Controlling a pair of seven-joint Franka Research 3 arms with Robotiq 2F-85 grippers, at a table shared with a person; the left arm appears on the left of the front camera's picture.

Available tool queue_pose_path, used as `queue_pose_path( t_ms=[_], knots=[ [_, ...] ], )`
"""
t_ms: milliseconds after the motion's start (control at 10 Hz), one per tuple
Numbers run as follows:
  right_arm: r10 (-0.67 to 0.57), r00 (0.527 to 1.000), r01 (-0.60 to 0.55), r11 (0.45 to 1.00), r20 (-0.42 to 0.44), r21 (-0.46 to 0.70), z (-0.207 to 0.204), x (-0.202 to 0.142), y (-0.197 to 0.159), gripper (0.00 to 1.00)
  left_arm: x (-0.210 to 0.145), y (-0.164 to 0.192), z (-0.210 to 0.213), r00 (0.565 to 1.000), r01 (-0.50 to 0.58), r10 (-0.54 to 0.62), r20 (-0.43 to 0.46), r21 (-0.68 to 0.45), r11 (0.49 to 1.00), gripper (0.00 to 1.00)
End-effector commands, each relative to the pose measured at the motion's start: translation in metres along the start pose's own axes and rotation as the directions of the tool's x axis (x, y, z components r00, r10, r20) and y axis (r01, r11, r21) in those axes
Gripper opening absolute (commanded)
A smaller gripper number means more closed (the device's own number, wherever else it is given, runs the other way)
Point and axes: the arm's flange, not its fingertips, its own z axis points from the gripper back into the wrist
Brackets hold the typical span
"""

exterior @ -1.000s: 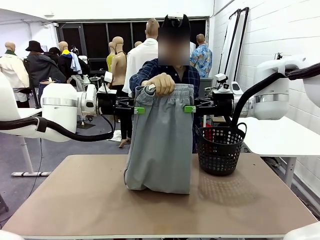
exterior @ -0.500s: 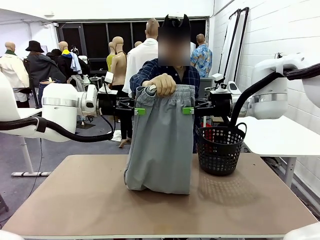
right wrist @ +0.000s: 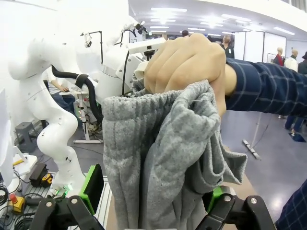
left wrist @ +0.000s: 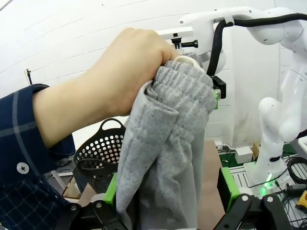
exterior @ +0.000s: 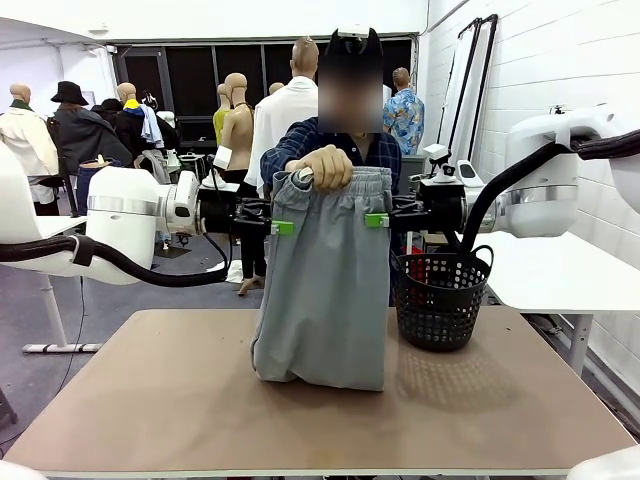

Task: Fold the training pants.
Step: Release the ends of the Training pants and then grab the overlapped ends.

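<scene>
A person's hand (exterior: 322, 166) holds the light grey training pants (exterior: 322, 290) up by the gathered waistband, and their lower end rests on the table (exterior: 150, 400). My left gripper (exterior: 283, 227) is at the pants' left edge, just under the waistband, and my right gripper (exterior: 376, 220) is at the right edge. In the left wrist view the open left gripper (left wrist: 169, 191) has the pants (left wrist: 168, 139) hanging between its green pads, under the hand (left wrist: 120, 72). The right wrist view shows the same: the open right gripper (right wrist: 152, 195) straddles the pants (right wrist: 158, 153) below the hand (right wrist: 187, 62).
A black mesh basket (exterior: 440, 296) stands on the table just right of the pants, below my right arm. The person stands at the far edge behind the pants. A white side table (exterior: 560, 275) is at the right. Bare tabletop lies in front and to the left.
Both grippers have crept a little inward onto the pants' side edges. The hanging pants have shifted slightly to the right. The hand keeps its hold on the waistband.
</scene>
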Motion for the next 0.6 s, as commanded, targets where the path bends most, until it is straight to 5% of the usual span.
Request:
queue_pose_path(
  t_ms=[0,500],
  knots=[
    [0.037,0.999,-0.036,0.999,0.029,-0.033,-0.010,-0.006,0.001,1.00,0.007,0.006,-0.007,1.000,0.005,-0.005,-0.005,-0.030,1.000,1.00],
    [0.024,1.000,-0.024,0.999,0.001,-0.030,-0.026,-0.007,-0.003,1.00,0.010,0.013,-0.024,0.998,-0.067,0.068,0.009,-0.060,0.996,1.00]
  ],
)
